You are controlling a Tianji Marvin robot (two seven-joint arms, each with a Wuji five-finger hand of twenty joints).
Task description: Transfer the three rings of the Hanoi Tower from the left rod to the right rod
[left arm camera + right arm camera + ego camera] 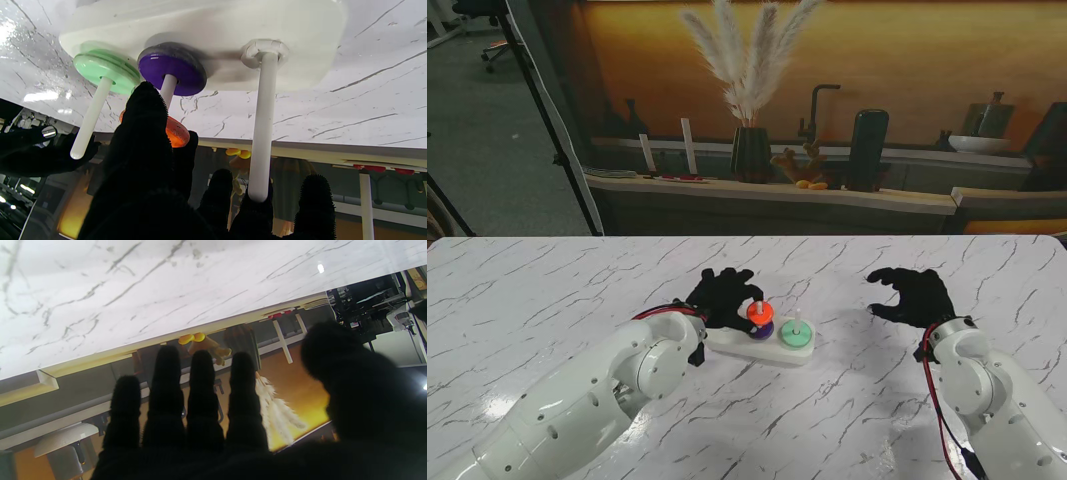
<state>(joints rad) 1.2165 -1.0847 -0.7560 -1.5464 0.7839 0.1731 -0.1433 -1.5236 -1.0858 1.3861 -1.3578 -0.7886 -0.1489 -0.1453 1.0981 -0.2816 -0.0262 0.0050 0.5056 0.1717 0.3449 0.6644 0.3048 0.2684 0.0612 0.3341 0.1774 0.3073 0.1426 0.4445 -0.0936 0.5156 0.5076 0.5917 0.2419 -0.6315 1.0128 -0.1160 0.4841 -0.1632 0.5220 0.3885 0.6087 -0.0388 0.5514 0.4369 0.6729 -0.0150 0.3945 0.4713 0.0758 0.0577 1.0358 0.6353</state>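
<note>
A robot's left hand (724, 296) pinches an orange ring (759, 311) near the top of the middle rod (167, 89) of a white Hanoi Tower base (772, 347) on a marble table (547, 290), the ring apparently threaded on the rod, though the gloved fingers (143, 133) hide its hole in the left wrist view. A purple ring (761, 328) sits at the foot of the same rod, and a green ring (795, 337) lies at the foot of the right rod (90, 116); the left rod (264, 126) stands bare. The largest ring thus seems already delivered, with the other two parked mid-way, as the puzzle's rules require. The thumb and forefinger grip the orange ring by its edge, likely so it can slide clear of the rod tip. The right hand (914, 296) hovers well apart to the right of the base, fingers spread and holding nothing, keeping out of the working arm's path
</note>
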